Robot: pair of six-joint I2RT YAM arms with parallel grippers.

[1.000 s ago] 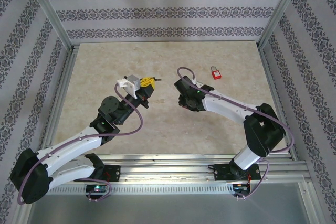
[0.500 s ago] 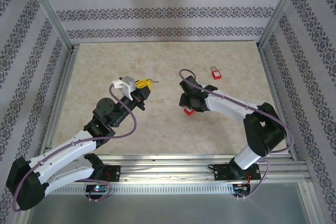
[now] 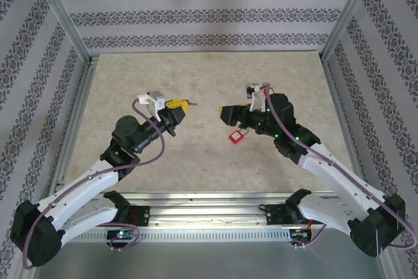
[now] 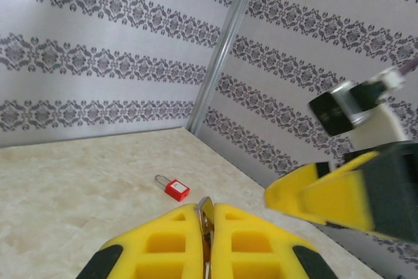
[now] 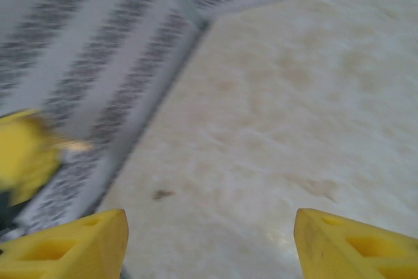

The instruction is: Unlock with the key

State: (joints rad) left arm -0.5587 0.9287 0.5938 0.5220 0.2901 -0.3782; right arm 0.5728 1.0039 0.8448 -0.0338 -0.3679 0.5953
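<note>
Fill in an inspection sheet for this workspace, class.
Surface: beige marbled table.
Job's things: red padlock lying on the table, near the right gripper but not held; key pinched in the left gripper.
Clutter: a second red padlock farther back on the table.
Grippers: left gripper shut on the key; right gripper open, holding nothing.
Cables: purple cables loop along both arms.
Surroundings: patterned walls, metal frame.

Red padlock [image 3: 236, 137], yellow left claw [image 4: 206, 212], beige marbled table [image 3: 130, 83]
</note>
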